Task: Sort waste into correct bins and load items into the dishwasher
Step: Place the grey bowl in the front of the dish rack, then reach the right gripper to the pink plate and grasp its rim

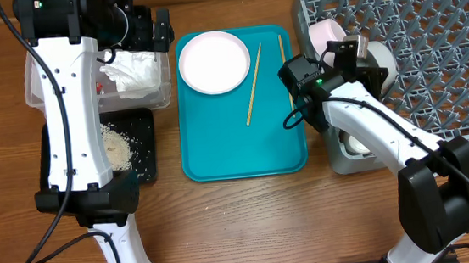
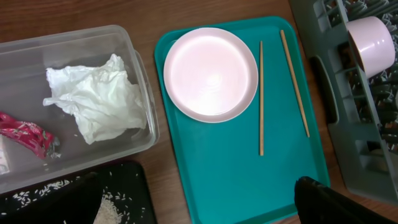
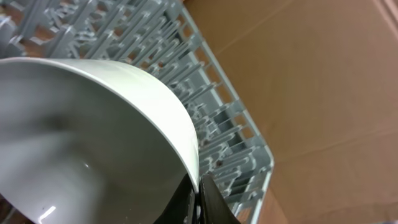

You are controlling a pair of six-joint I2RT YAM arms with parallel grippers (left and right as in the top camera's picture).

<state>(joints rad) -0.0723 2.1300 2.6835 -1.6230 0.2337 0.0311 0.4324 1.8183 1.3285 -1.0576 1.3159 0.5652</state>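
Observation:
My right gripper (image 3: 198,196) is shut on the rim of the white bowl (image 3: 93,124) and holds it tilted over the left edge of the grey dish rack (image 1: 431,46). A small pink cup (image 1: 325,35) lies in the rack beside it. The white plate (image 1: 213,62) and two chopsticks (image 1: 253,85) lie on the teal tray (image 1: 236,148). My left gripper (image 2: 193,211) is open and empty, high above the clear tub (image 1: 35,89). The tub holds the crumpled napkin (image 2: 96,102) and the red wrapper (image 2: 25,134). Rice (image 1: 118,146) lies in the black tray (image 1: 146,160).
A white dish (image 1: 355,144) shows partly under my right arm at the rack's front left corner. The rack's upright pegs (image 3: 217,106) stand close behind the bowl. Bare wooden table (image 1: 251,224) lies in front of the trays.

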